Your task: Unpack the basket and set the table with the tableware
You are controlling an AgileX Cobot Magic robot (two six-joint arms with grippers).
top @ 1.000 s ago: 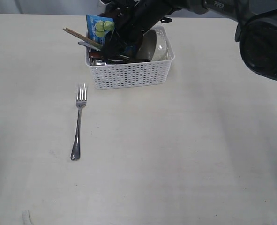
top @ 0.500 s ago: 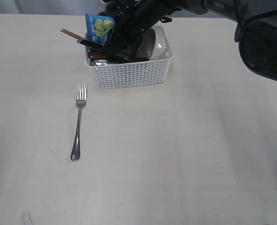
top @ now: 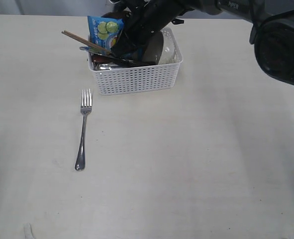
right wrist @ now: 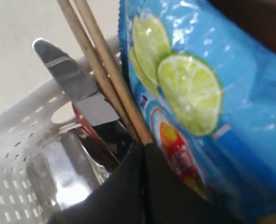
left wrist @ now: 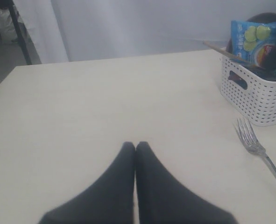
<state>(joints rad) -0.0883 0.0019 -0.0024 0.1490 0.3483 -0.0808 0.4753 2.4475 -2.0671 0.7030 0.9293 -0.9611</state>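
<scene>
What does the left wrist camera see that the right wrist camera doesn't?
Only the left wrist view shows the fork, lying on the table, and the left fingers pressed shut, holding nothing. Only the right wrist view shows the knife, the shiny cup in the basket, and the right fingers closed beside the chopsticks. Both show the basket, the chopsticks and the blue chip bag.

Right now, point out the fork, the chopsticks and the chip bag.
fork [top: 82, 135]: exterior view, middle of handle.
chopsticks [top: 77, 38]: exterior view, bare shafts.
chip bag [top: 103, 30]: exterior view, lime picture.
</scene>
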